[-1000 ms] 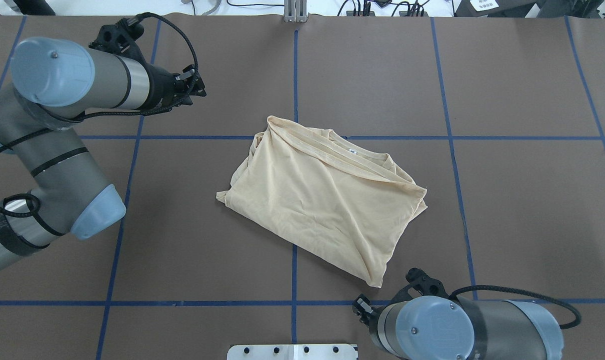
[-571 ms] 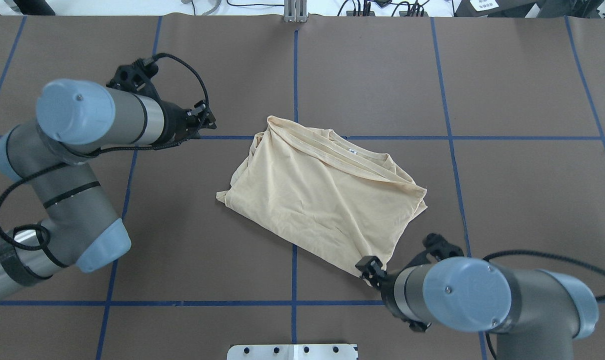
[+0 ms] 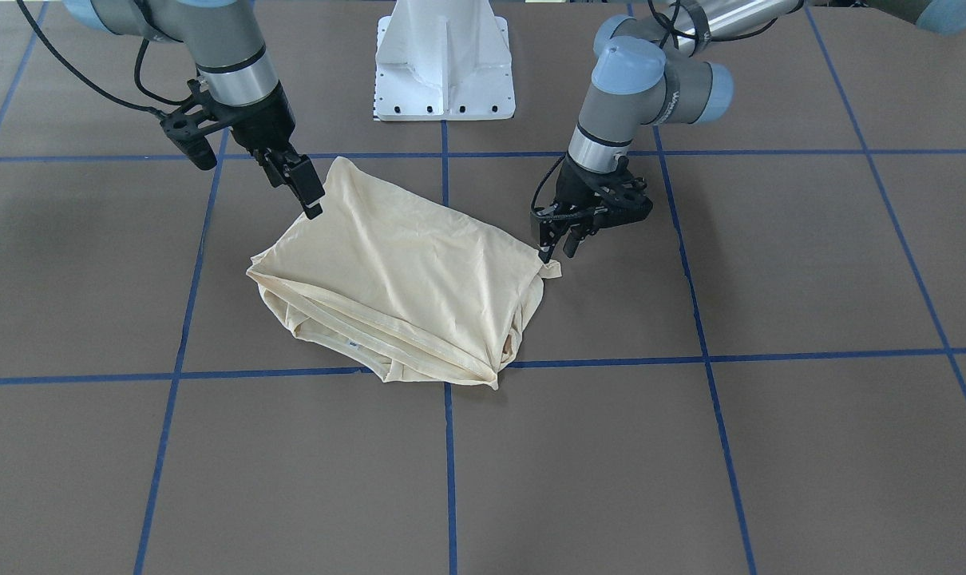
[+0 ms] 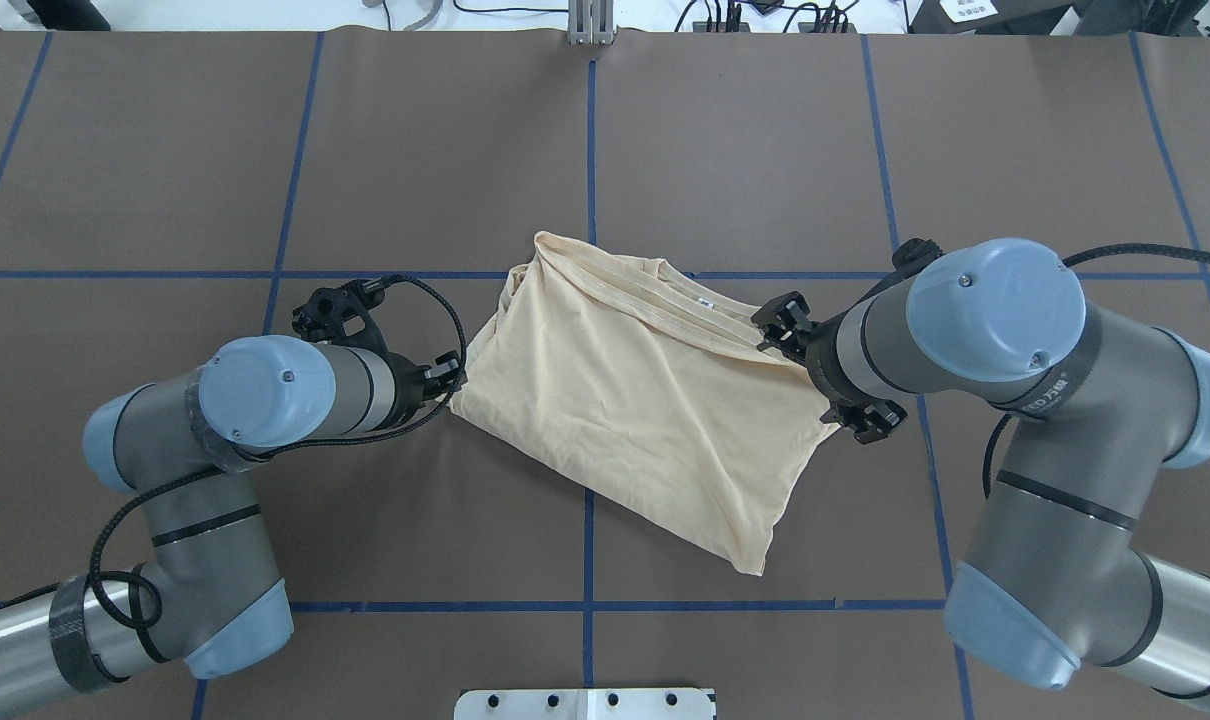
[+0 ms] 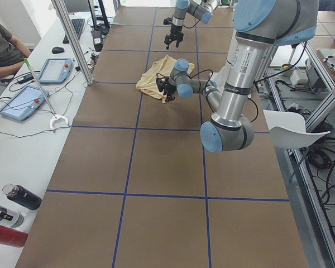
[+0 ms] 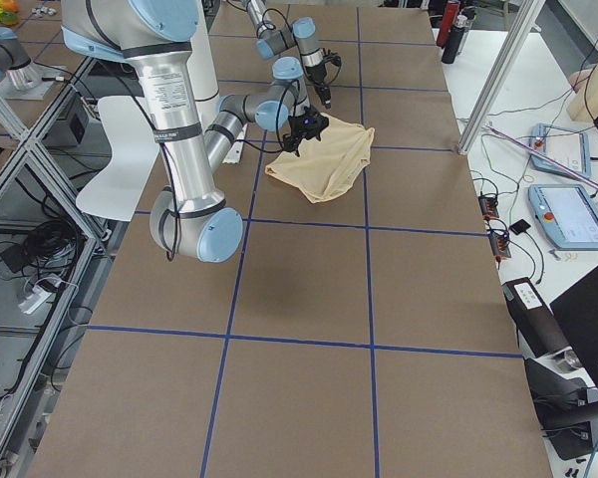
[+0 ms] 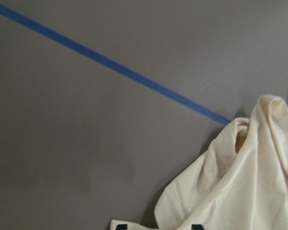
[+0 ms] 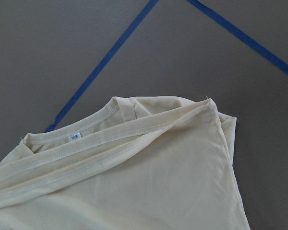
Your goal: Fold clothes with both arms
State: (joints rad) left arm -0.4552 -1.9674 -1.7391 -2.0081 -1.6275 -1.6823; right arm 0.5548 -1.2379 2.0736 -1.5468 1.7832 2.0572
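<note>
The clothes are one pale cream shirt (image 4: 645, 400), folded into a rough rectangle lying slantwise at the table's middle (image 3: 403, 271). Its ribbed neckline with a small white label (image 8: 75, 136) runs along the far edge. My left gripper (image 4: 452, 385) is low at the shirt's left corner and open. In the left wrist view that cloth corner (image 7: 240, 191) lies between its two black fingertips. My right gripper (image 4: 777, 322) hangs over the shirt's right side near the neckline and looks open (image 3: 307, 192), holding nothing. No print shows.
Blue tape lines (image 4: 590, 150) grid the brown table cover. The white pedestal base (image 3: 445, 64) stands at the robot's edge. A side bench carries tablets (image 5: 54, 70) and bottles (image 5: 17, 196), with a seated person (image 5: 3, 47) beside it.
Both arms swung in to the shirt. The left gripper came from the far left to the left corner. The right gripper went from the near corner to the right side by the neckline.
</note>
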